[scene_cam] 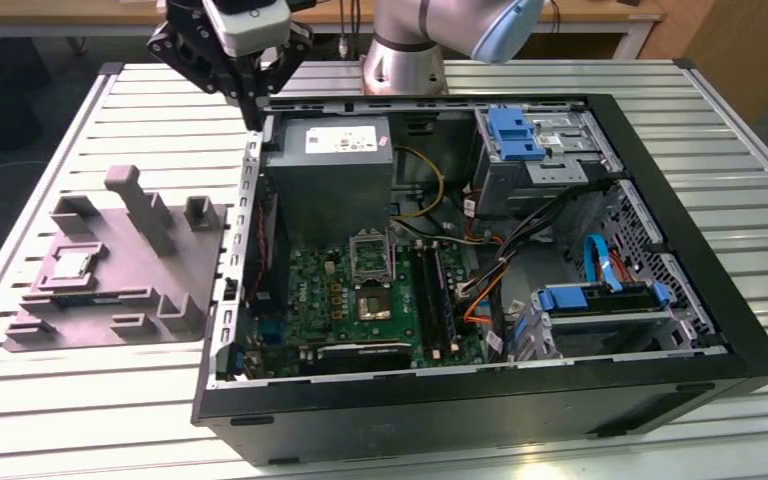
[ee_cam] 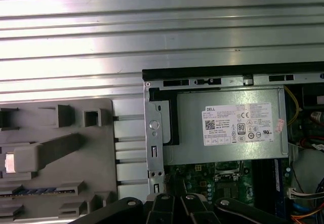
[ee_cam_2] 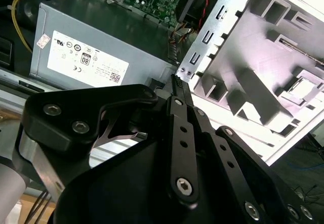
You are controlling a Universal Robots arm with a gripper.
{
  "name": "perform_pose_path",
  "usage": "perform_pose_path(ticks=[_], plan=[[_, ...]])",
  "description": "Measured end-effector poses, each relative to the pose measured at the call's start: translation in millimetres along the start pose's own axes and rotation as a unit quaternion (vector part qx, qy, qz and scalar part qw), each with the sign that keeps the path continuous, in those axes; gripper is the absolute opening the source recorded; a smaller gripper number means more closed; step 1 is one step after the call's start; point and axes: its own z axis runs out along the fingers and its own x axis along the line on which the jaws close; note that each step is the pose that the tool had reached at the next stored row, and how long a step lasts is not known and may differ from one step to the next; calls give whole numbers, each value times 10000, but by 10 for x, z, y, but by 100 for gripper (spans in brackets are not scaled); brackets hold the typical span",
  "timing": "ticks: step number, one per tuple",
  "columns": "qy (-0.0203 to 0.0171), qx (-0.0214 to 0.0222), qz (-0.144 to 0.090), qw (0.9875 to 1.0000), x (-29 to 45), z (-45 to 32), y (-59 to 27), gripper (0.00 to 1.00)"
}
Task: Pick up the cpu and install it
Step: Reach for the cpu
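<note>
Both jaws of the gripper point(scene_cam: 252, 102) are together and empty; grasping the cpu point(scene_cam: 71, 265), at the exterior view's left, needs them opened and squarely centred.

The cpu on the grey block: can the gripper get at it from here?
Probably yes. The cpu lies uncovered on the grey block, outside the computer case; the gripper hangs above the case's corner nearby, with only the block's upright posts to clear.

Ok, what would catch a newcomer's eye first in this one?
The open black computer case lies on the slatted table, motherboard and cables exposed. On the exterior view's left, a grey fixture block holds the small silvery cpu. The black claw hangs shut over the case's corner beside the power supply.
</note>
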Motion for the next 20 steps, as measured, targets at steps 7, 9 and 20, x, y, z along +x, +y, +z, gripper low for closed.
perform_pose_path(ticks=[7,9,20], plan=[[0,0,0,10000,19,3,-2,11],[0,0,0,10000,24,4,-2,11],[0,0,0,10000,51,8,-4,11]])
